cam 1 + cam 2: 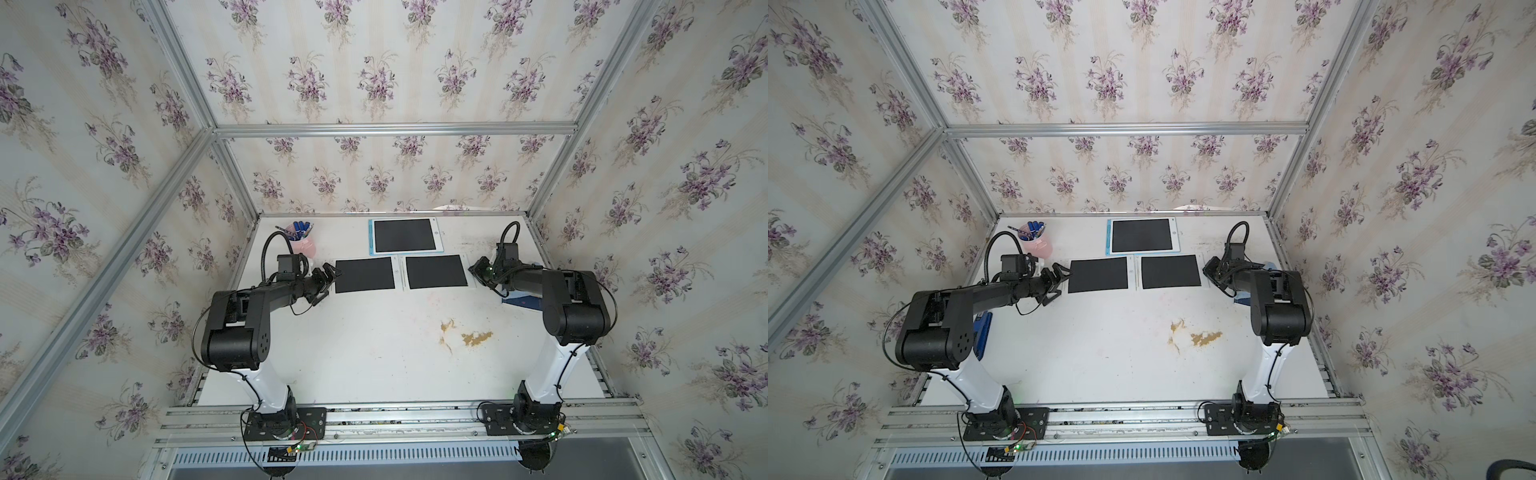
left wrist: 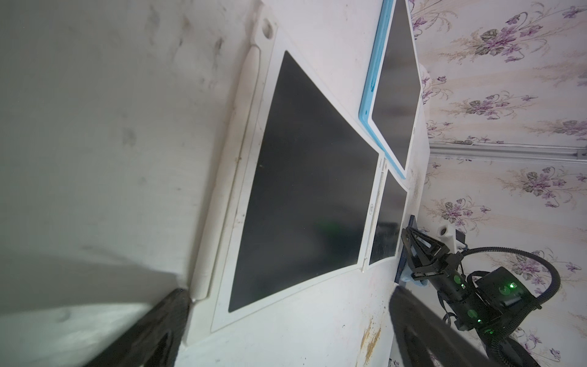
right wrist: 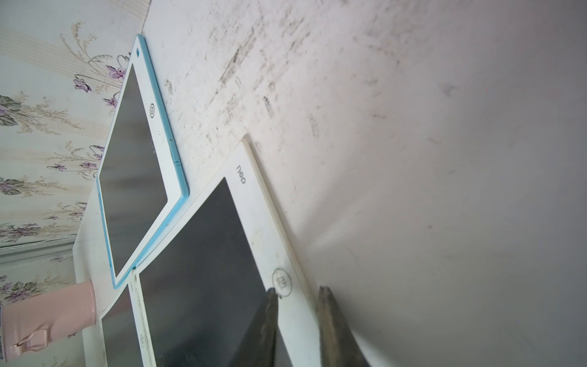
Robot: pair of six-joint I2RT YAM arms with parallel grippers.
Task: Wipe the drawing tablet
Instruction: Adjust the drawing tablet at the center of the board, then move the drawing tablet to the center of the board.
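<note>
Inspecting, you find left hand [image 1: 328, 284] wide open, empty. Right hand [image 3: 298, 289] barely parted, empty; blue item [image 1: 520, 302] half-hidden beneath arm.

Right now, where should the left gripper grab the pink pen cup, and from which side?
Probably the bare wall of the pink cup, below the rim, jaws level, coming from the robot's side with the open left gripper. It stands upright and pens stick out of its mouth, so a top-down grasp looks blocked.
</note>
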